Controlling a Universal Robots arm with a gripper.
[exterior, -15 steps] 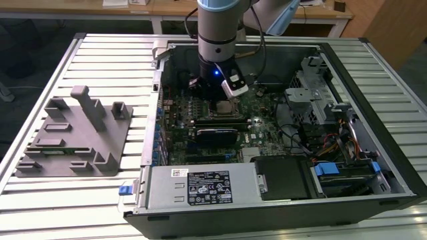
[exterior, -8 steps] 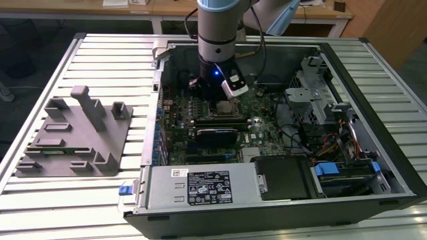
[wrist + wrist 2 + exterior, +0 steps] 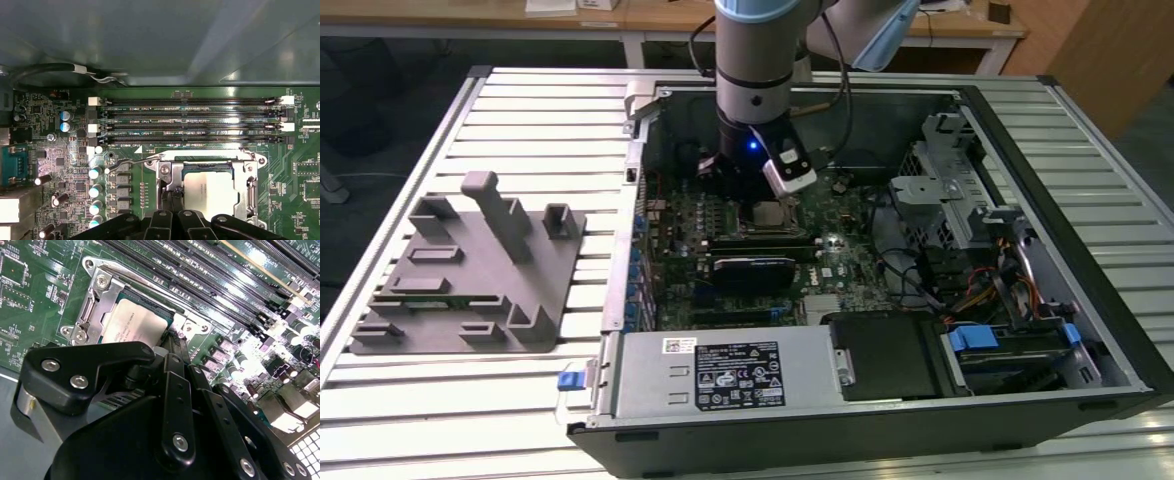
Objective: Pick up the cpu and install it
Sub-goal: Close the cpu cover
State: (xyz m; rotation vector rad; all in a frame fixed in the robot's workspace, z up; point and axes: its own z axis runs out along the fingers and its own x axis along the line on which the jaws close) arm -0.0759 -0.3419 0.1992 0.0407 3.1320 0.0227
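- Socket on the motherboard holds the cpu flat, silvery plate up; square, so no long axis; edges parallel to the memory slots
- My gripper is closed on nothing; tips at the socket's edge, just beside the cpu

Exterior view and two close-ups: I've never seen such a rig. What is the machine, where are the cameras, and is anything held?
A robot arm reaches into an open computer case on a slatted table, a grey fixture tray beside it; the exterior view looks on from off the arm. Both wrist views come from cameras riding on the arm, looking at the motherboard. The cpu, a silvery square, lies in its socket, with the gripper at its edge; it is closed on nothing.
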